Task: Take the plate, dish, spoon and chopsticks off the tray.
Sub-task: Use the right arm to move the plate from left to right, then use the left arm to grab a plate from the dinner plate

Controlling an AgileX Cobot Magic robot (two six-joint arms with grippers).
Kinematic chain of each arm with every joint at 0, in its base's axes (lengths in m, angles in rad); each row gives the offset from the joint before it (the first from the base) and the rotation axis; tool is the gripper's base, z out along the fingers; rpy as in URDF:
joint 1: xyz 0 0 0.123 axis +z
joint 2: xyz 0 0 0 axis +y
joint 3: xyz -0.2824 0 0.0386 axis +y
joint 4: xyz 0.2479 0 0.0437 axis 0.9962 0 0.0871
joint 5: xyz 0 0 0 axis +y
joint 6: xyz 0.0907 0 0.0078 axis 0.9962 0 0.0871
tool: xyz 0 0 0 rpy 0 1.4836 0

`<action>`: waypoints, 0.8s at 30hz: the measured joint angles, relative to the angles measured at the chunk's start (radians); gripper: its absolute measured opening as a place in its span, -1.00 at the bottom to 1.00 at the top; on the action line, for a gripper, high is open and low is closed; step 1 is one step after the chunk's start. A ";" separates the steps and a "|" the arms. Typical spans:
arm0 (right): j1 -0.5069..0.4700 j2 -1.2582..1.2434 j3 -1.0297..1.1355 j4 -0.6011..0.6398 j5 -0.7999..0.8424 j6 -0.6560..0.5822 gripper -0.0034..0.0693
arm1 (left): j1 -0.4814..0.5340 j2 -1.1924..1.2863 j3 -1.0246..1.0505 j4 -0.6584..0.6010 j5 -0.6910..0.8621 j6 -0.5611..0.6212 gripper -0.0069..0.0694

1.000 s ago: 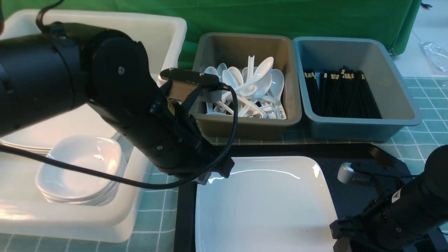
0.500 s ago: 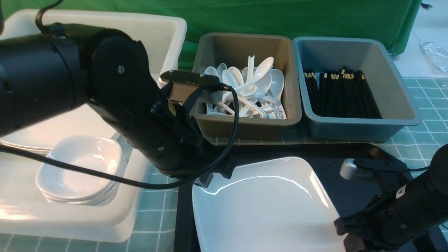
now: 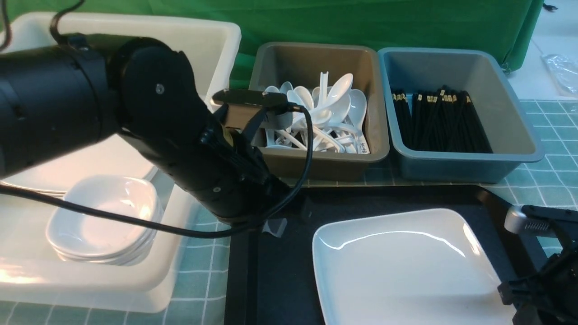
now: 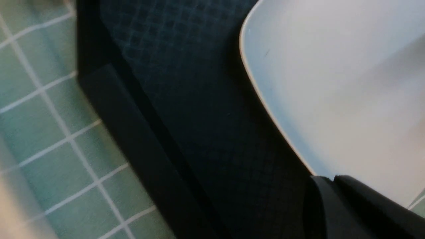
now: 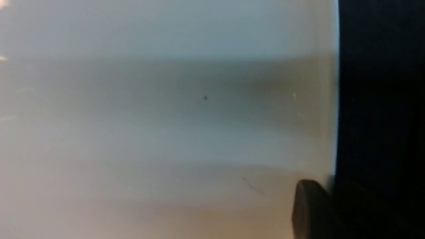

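Note:
The large white plate [image 3: 406, 271] lies on the right half of the black tray [image 3: 275, 280]. My right gripper [image 3: 509, 294] grips the plate's near right corner. In the right wrist view one finger [image 5: 312, 205] rests on top of the plate [image 5: 166, 116] at its rim, and the other is hidden in the dark below. My left gripper [image 3: 273, 225] hovers shut and empty over the tray's far left corner, apart from the plate. Its closed fingertips [image 4: 332, 186] show against the plate [image 4: 332, 83] and tray floor [image 4: 186, 99]. No dish, spoon or chopsticks are in view on the tray.
A white bin [image 3: 216, 40] at the left holds stacked small white dishes [image 3: 104, 221] and flat plates. Behind the tray stand a grey-brown bin [image 3: 316, 167] of white soup spoons and a blue-grey bin [image 3: 469, 171] of black sticks. My bulky left arm [image 3: 149, 126] reaches across the white bin.
The plate has slid to the right across the tray together with my right gripper. My left gripper, which hovered over the plate's far left corner, now stands apart from it.

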 joint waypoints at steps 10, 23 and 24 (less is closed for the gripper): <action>-0.001 -0.309 0.000 -0.007 0.051 -0.022 0.42 | -0.046 0.156 -0.006 -0.059 -0.194 0.111 -0.33; -0.002 -0.566 0.001 -0.010 0.021 -0.055 0.42 | -0.049 0.438 -0.175 -0.051 -0.214 0.115 0.75; -0.002 -0.566 0.001 -0.010 0.021 -0.055 0.42 | -0.049 0.451 -0.177 -0.050 -0.215 0.115 0.75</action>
